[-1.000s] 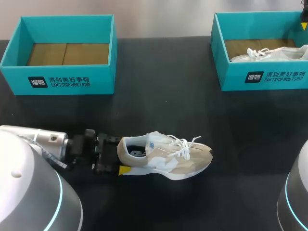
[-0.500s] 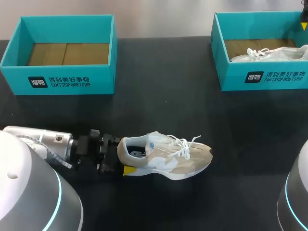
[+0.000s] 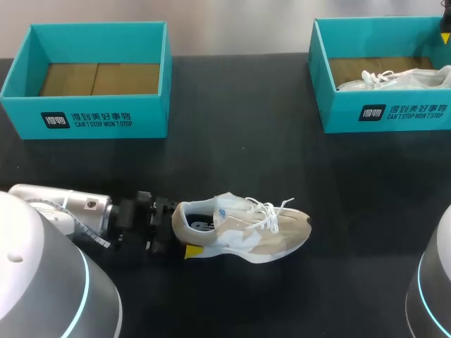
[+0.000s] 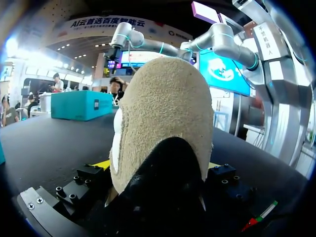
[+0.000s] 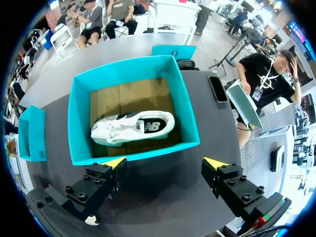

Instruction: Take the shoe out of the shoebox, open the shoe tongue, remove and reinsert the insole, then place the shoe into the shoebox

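Straddling the heel from behind, left gripper (image 4: 157, 165) lines up with the shoe (image 3: 243, 229), which stands on its sole on the table (image 3: 232, 303), out of any box; I judge this steadies it for the tongue work. It has not clamped yet. Over the last second it crept further along the heel; the shoe stayed put. Beyond the shoe to my left sits an empty box (image 3: 106, 116); far beyond to my right, a second box (image 3: 394, 113) keeps a white shoe (image 5: 131, 127), right gripper (image 5: 164, 163) released above it.
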Robot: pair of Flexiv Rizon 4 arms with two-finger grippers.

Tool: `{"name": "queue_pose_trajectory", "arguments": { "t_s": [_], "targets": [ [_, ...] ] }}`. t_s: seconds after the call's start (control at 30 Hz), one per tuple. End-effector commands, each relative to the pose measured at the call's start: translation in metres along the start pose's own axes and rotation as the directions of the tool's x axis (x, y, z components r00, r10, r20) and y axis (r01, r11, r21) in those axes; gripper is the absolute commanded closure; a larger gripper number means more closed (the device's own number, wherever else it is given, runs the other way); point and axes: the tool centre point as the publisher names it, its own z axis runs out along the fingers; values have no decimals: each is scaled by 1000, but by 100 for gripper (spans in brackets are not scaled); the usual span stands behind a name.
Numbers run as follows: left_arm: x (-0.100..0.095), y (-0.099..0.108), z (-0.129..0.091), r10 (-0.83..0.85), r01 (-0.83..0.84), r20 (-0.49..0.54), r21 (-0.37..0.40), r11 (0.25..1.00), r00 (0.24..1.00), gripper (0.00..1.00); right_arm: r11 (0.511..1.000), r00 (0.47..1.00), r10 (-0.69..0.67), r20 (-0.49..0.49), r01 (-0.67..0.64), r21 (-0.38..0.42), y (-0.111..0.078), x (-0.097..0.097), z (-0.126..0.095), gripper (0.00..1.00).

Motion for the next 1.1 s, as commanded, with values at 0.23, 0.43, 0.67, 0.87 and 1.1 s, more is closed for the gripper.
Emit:
{"name": "queue_pose_trajectory", "arguments": {
  "t_s": [0.23,0.43,0.67,0.87,1.1],
  "targets": [
    [-6,4,6,-8,8,3,-3,1000,1000,71,1000,1000,1,1,-1,-1,-1,0,0,0],
    [-4,5,8,4,-4,-3,9,1000,1000,100,1000,1000,1,1,-1,-1,-1,0,0,0],
    [-3,5,8,-4,4,-12,19,1000,1000,100,1000,1000,1,1,-1,-1,-1,0,0,0],
    [-3,5,8,-4,4,-12,19,1000,1000,100,1000,1000,1,1,-1,-1,-1,0,0,0],
    [-3,5,8,-4,4,-12,19,1000,1000,100,1000,1000,1,1,-1,-1,-1,0,0,0]
  ]
}}
